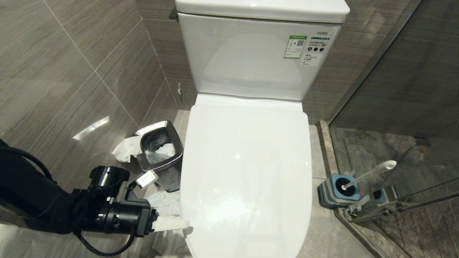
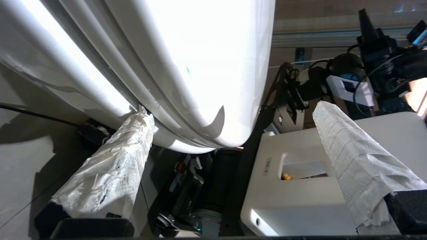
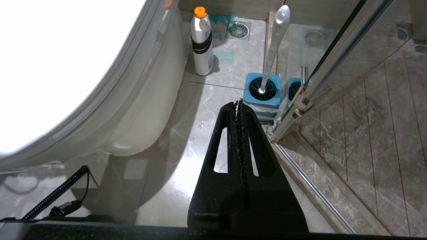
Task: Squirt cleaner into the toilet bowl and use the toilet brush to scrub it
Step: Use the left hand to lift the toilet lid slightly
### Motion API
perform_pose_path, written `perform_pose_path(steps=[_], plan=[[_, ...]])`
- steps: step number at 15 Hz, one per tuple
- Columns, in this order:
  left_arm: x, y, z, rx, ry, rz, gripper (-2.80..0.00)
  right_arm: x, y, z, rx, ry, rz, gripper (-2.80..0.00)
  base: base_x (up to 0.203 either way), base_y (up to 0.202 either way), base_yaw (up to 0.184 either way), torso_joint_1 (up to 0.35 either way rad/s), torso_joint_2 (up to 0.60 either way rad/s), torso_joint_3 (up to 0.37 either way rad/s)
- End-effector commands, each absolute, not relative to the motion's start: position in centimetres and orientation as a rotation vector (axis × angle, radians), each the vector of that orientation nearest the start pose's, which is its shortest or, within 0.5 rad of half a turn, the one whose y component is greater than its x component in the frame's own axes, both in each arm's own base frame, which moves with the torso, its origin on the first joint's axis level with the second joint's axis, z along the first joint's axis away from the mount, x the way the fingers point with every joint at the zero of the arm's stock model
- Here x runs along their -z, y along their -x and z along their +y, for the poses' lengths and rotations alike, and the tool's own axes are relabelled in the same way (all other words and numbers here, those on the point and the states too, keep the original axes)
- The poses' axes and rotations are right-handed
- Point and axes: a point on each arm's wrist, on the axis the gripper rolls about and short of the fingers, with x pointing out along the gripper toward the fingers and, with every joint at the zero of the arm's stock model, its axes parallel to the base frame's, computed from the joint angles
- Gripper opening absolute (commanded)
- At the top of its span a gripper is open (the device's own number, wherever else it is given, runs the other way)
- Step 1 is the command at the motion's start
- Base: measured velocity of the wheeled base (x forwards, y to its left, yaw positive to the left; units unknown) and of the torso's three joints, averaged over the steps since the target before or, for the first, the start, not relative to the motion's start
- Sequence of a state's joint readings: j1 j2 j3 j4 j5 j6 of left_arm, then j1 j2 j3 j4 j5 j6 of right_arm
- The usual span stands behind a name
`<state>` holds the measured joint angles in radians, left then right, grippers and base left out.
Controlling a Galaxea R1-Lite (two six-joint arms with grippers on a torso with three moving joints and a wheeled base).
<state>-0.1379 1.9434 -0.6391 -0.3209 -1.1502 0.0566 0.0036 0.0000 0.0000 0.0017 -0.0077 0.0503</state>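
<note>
The toilet point(image 1: 247, 172) has its lid down, so the bowl is covered. The left gripper point(image 1: 172, 222) sits low at the toilet's front left edge, its jaws spread wide. Both fingers are wrapped in white tissue. In the left wrist view one wrapped finger point(image 2: 113, 170) touches the underside of the lid rim at its tip, while the other point(image 2: 357, 160) stands well apart, out past the toilet's front curve.

The brush point(image 1: 369, 173) stands in its blue holder point(image 1: 339, 191) on the floor to the right of the toilet, beside the glass shower door point(image 3: 333, 60), handle leaning toward the door. A white bottle point(image 3: 202, 43) with an orange cap stands on the floor near the toilet base.

The right gripper point(image 3: 238, 110) hangs above the floor short of the holder, fingers pressed together on nothing.

A steel bin point(image 1: 159, 147) holding tissue sits left of the toilet.
</note>
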Motion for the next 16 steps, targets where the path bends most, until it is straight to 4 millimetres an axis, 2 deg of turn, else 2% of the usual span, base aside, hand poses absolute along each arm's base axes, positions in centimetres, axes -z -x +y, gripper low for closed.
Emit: perform_pose_path(steps=[1,8,16], plan=[[-5.7,-26.7,-6.3,1.207,0.451,0.895,0.00,-7.5,2.3,0.0,0.003,-0.051,0.003,-2.80,0.000,0.000,0.000,0.000,0.00,0.000],[-5.5,-25.1,-7.6,1.239,0.429,0.940,0.00,-7.5,2.3,0.0,0.003,-0.051,0.003,-2.80,0.000,0.000,0.000,0.000,0.00,0.000],[-5.8,-24.7,-8.4,1.297,0.445,0.946,0.00,-7.5,2.3,0.0,0.004,-0.051,0.003,-2.80,0.000,0.000,0.000,0.000,0.00,0.000]])
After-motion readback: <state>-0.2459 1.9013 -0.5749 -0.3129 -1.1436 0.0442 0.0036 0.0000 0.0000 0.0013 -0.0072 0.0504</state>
